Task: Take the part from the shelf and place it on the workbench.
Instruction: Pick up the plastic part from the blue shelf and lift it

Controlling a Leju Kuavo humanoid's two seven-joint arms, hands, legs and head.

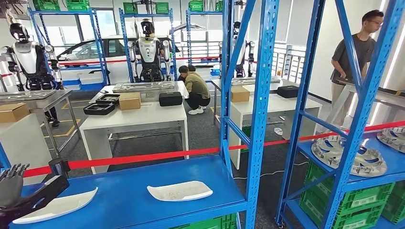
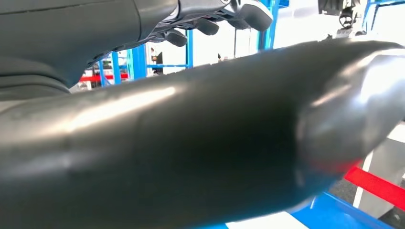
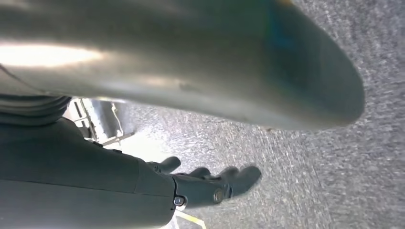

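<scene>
Hovering at the near left corner of the blue shelf (image 1: 124, 195), the left robot hand (image 1: 12, 183) is showing its fingers (image 1: 14, 171) spread and upright with nothing between them, so it is reading as released. The right robot hand (image 3: 210, 183) is hanging over grey carpet, its fingers loosely extended and holding nothing. Just beside the left robot hand, a white curved part (image 1: 57, 206) is lying flat on the shelf, its near end running under the dark wrist; whether they are touching cannot be told. A second white part (image 1: 180, 191) is lying well apart to the right, toward the blue upright (image 1: 258, 109). The likely trouble is the part's shape: it is thin, shallow and lying flat, so fingers closing from above may be sliding over it or pushing it along the smooth shelf instead of getting under an edge. A one-ended grasp may also be letting the long piece tip and slip on lifting. Swinging it out, the part could be catching the upright or the red tape (image 1: 143, 156) on the way to the white worktop (image 1: 138, 117) beyond.
</scene>
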